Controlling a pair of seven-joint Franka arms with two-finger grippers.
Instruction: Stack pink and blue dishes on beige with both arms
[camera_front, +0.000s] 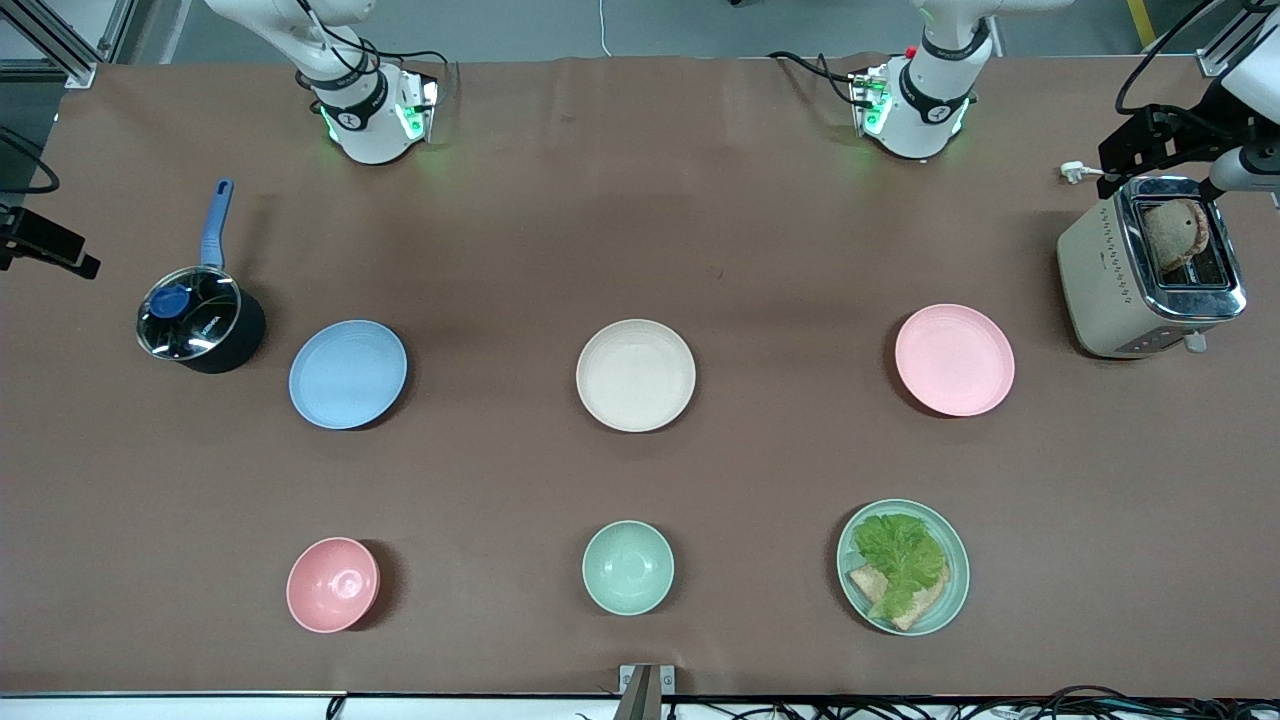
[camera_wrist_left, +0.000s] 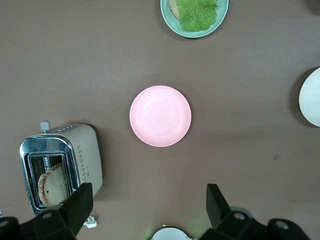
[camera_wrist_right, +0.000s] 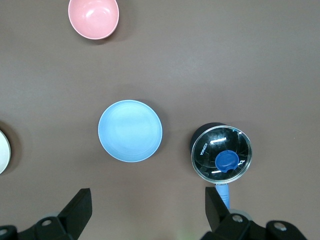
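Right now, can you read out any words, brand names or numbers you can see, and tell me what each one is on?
"KONKA" or close to it: white letters on the glass lid of the dark saucepan; small, so the reading is uncertain.
Toaster: a small dark mark on its side, too small to read.
Arm wrists: round markings, unreadable.
Plates and bowls: no text.

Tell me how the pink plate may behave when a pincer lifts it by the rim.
The pink plate looks stiff and matte, so it probably will not bend or slip much. It is shallow and wide, so a grip on one edge may let it tilt. It lies flat, unlikely to roll.
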